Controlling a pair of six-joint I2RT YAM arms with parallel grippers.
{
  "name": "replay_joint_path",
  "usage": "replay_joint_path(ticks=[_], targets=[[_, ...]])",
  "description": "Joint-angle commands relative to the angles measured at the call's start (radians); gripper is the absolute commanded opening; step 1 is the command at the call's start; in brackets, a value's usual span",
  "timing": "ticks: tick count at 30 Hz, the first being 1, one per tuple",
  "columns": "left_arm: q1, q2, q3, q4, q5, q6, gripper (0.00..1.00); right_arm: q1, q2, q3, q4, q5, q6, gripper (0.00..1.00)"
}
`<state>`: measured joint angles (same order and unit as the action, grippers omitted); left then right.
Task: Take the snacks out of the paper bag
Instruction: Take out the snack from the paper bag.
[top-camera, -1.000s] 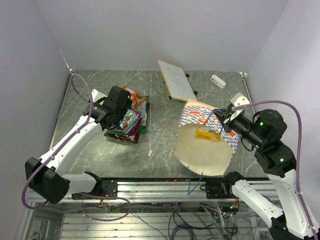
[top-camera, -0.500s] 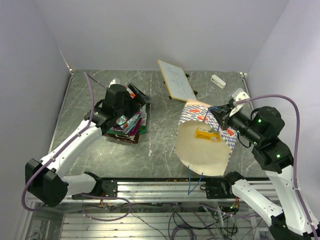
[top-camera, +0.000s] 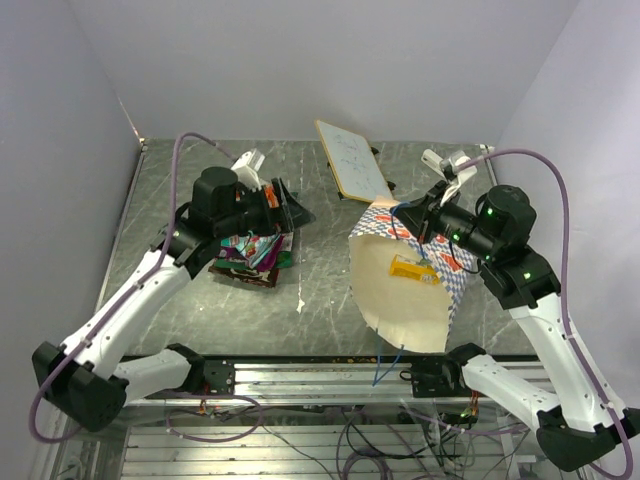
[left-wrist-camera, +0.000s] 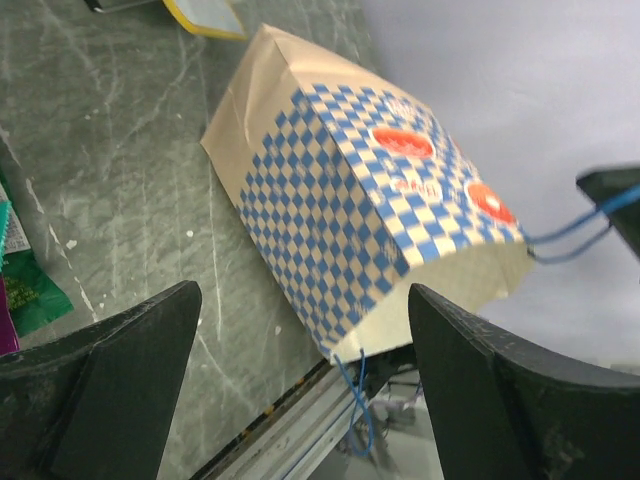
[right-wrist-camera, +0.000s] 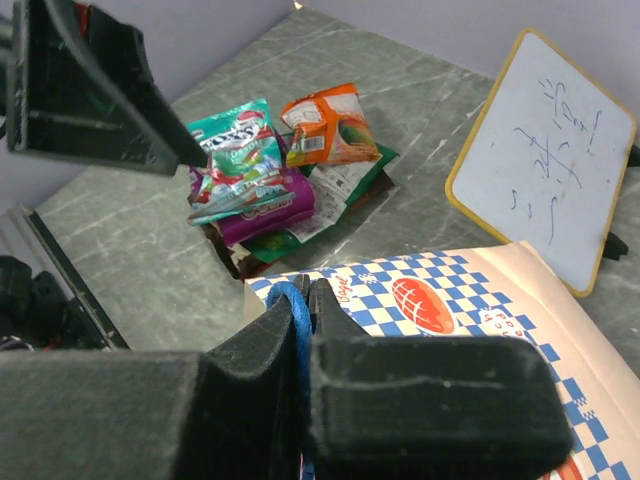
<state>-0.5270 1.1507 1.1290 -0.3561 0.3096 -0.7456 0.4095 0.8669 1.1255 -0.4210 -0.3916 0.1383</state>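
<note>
Nearest, at the lower middle of the top view, a thin blue cord handle (top-camera: 386, 362) is seen hanging from the mouth of the large paper bag (top-camera: 400, 315), which is blue-and-white checkered outside and plain cream inside. The bag is tipped over right of centre on the grey-green marbled table (top-camera: 320, 275), with its mouth turned toward the bottom of the frame. A small yellow packet (top-camera: 413, 268) is seen inside it, against the cream wall.

Left of centre, well apart from the bag, a pile of crinkly snack packets (top-camera: 252, 250) is laid on the table. In the right wrist view an orange packet (right-wrist-camera: 325, 125), a green-and-red packet (right-wrist-camera: 235, 145) and a magenta packet (right-wrist-camera: 265, 205) are made out in the upper left.

Just above the pile, the left gripper (top-camera: 290, 203) is held with its black fingers spread wide and nothing between them. In its own view the checkered bag is framed between the two fingers.

At the bag's upper edge, the right gripper (top-camera: 432, 215) is clenched on the bag's second blue cord (right-wrist-camera: 297, 330).

Farthest, at the upper middle, a flat white board with a yellow rim (top-camera: 352, 160) is propped.
</note>
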Motion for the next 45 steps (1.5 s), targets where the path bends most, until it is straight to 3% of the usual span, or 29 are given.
replay_joint_path(ticks=[1,9,12,15,21,26,29,32,38,45], targets=[[0.005,-0.083,-0.068,0.019,0.131,0.107,0.94,0.0,-0.004,0.031,0.065,-0.009,0.082,0.0],[-0.011,-0.148,-0.114,0.059,0.242,0.15,0.89,0.001,0.002,0.018,0.105,-0.003,0.123,0.0],[-0.09,-0.172,-0.151,0.101,0.206,0.158,0.89,0.0,-0.004,0.029,0.065,0.039,0.103,0.0],[-0.247,-0.184,-0.166,0.131,0.08,0.176,0.88,0.0,-0.021,0.031,0.052,0.064,0.101,0.0],[-0.567,-0.083,-0.174,0.237,-0.176,0.259,0.75,0.001,-0.038,0.02,0.047,0.041,0.094,0.0],[-0.834,0.022,-0.271,0.476,-0.461,0.499,0.86,0.0,-0.052,0.035,0.014,0.009,0.069,0.0],[-0.934,0.18,-0.205,0.478,-0.649,0.645,0.86,0.001,-0.062,0.045,-0.008,0.002,0.058,0.0],[-0.947,0.316,-0.12,0.486,-0.779,0.691,0.85,0.0,-0.061,0.071,-0.036,-0.009,0.026,0.0],[-0.947,0.503,-0.133,0.729,-0.898,0.779,0.84,0.001,-0.064,0.113,-0.099,0.017,-0.033,0.0],[-0.902,0.682,-0.106,0.912,-0.913,0.883,0.84,0.0,-0.035,0.172,-0.143,0.005,-0.069,0.0]])
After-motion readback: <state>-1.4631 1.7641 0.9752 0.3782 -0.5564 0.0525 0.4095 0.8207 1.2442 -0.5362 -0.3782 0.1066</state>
